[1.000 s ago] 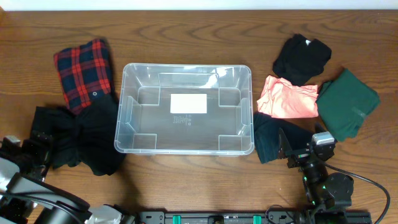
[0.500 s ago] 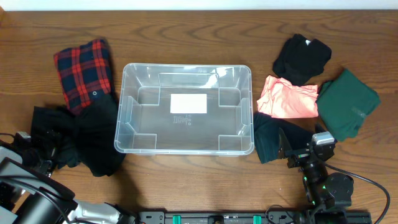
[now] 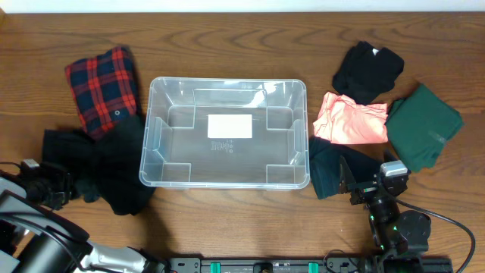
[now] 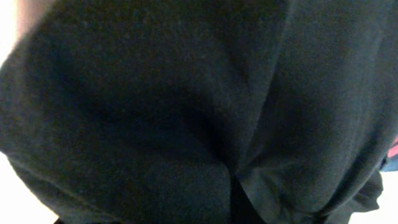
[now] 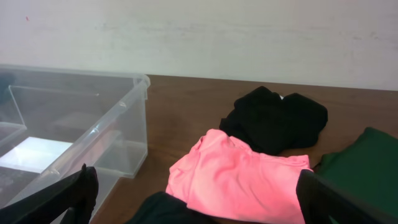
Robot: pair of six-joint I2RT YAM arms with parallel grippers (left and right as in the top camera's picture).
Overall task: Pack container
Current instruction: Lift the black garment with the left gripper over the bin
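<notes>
Clear rectangular plastic container (image 3: 227,163): centre of brown wooden table (image 3: 227,220). Left gripper (image 3: 59,186): 8 o'clock, against crumpled black fabric garment (image 3: 114,163); jaws closed on it. Right gripper (image 3: 353,182): 4 o'clock, jaws released.

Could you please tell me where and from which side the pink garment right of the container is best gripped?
I would pinch the pink garment at the raised wrinkles near its middle, coming straight down from above. It lies flat and limp, with the black garment, the green garment and a dark garment at its edges, so an edge grip might catch those.
</notes>
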